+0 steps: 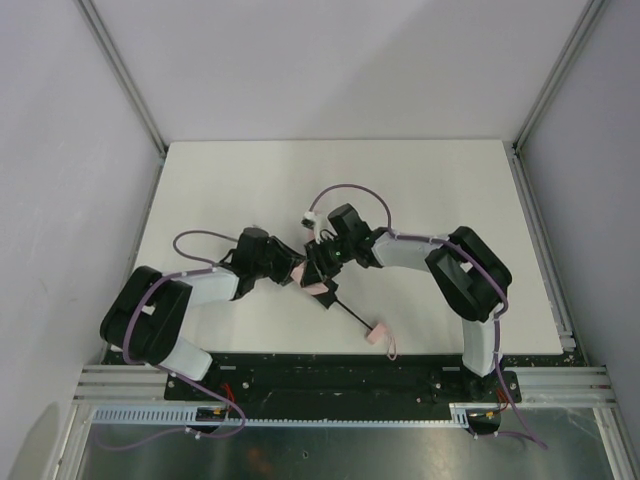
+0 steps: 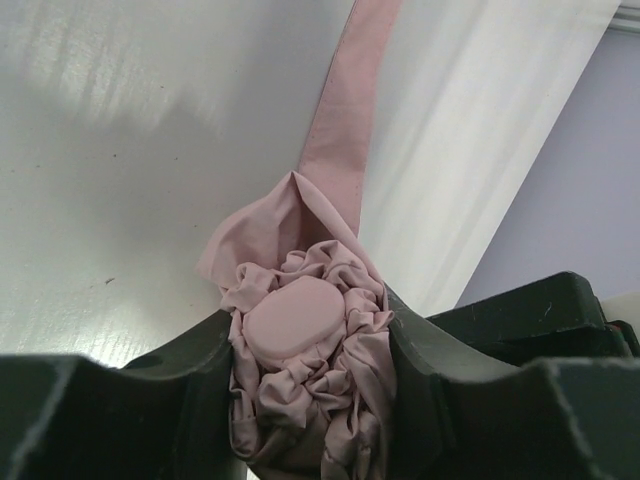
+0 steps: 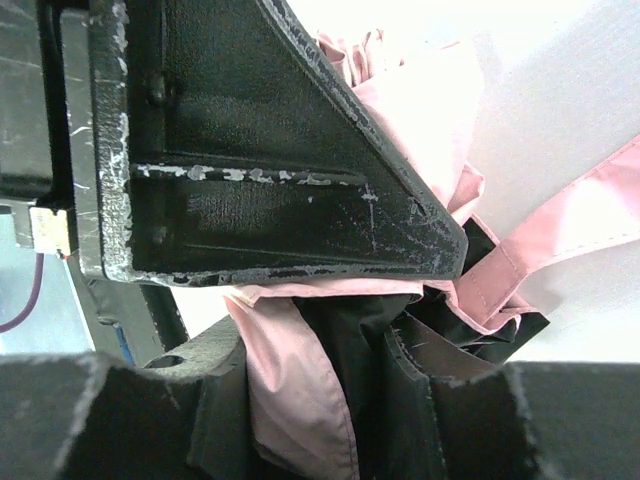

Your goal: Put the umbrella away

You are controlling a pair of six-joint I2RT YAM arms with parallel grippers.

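- Centrally on the white worktop (image 1: 250, 180), seen from overhead, we find the umbrella (image 1: 322, 290) lying between the two arms, its pink canopy bunched where both claws meet.
- From that bundle we trace the thin black shaft (image 1: 352, 313) toward the lower right of the frame. It ends in the small pink handle (image 1: 378, 334), with the strap loop (image 1: 391, 350) just beyond, near the worktop's lower edge.
- We note that the left claw (image 2: 310, 390) is closed on the umbrella. In its wrist view the two dark fingers (image 2: 185, 400) press on either side of the crumpled pink fabric, which fills the gap between them.
- Amid those folds we see a rounded pink cap (image 2: 295, 322).
- We also mark a flat pink band (image 2: 345, 110) rising from the bundle to the upper edge of that frame, against the pale worktop.
- We note that the right claw (image 3: 310, 420) is closed on the umbrella too. Pink fabric and a dark strip (image 3: 350, 370) are pinched between its fingers at the bottom of its wrist view.
- Filling the upper left of that view is a scuffed black wedge (image 3: 260, 150), which rests against the fabric. We cannot tell for certain what it belongs to.
- Overhead, we see purple cables (image 1: 350, 190) arching over each arm.
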